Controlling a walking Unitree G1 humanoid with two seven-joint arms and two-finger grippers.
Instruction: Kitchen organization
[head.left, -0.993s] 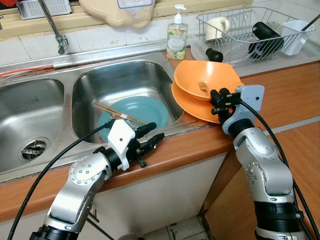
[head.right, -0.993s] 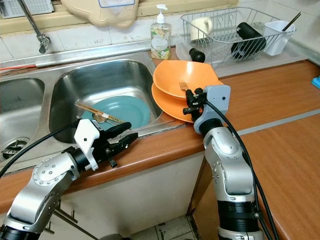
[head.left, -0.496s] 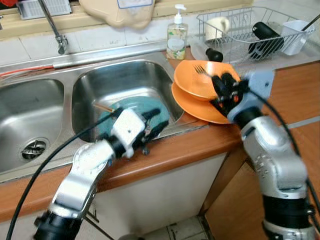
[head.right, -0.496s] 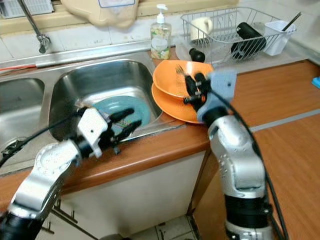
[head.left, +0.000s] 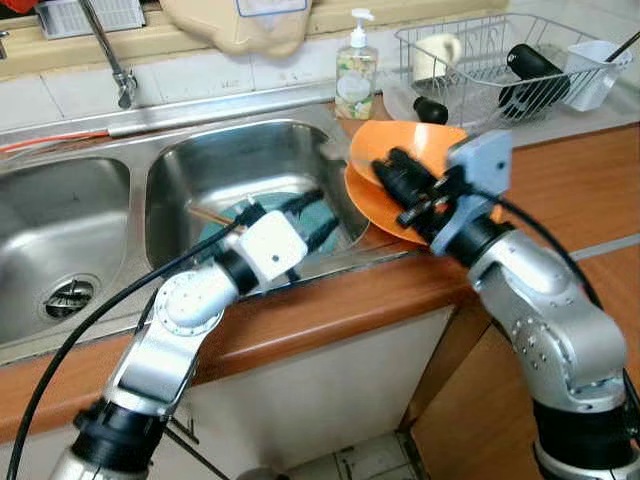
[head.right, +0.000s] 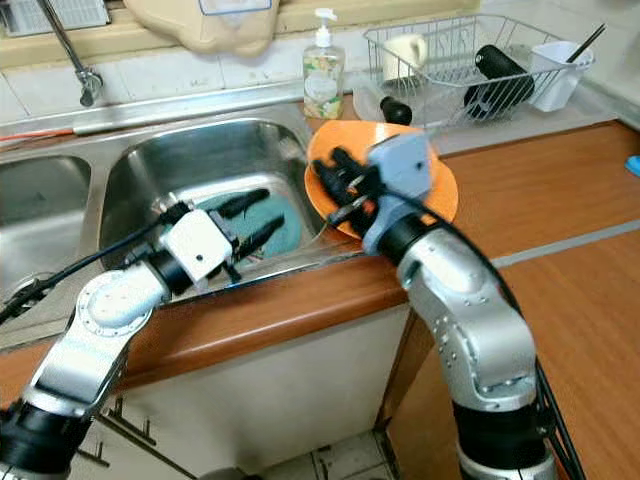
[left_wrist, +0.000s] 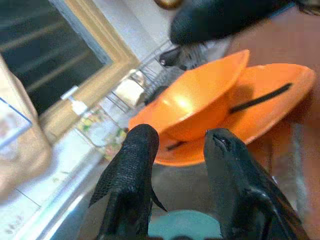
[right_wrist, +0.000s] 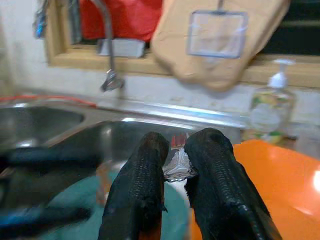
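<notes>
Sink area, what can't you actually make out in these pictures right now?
- The teal plate in the sink: mostly hidden in the eye views by the left gripper.
- The metal utensil pinched by the right gripper: the fingers cover most of it, and the right wrist view is blurred.
- The orange bowl: its inside is partly hidden by the right gripper in the eye views.

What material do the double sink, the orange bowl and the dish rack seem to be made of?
Sink: brushed stainless steel, to judge by its grey metallic sheen and reflections. Orange bowl: probably plastic or melamine, uniform colour with a soft glossy highlight. Dish rack: thin wire, apparently metal with a pale coating or plating.
</notes>
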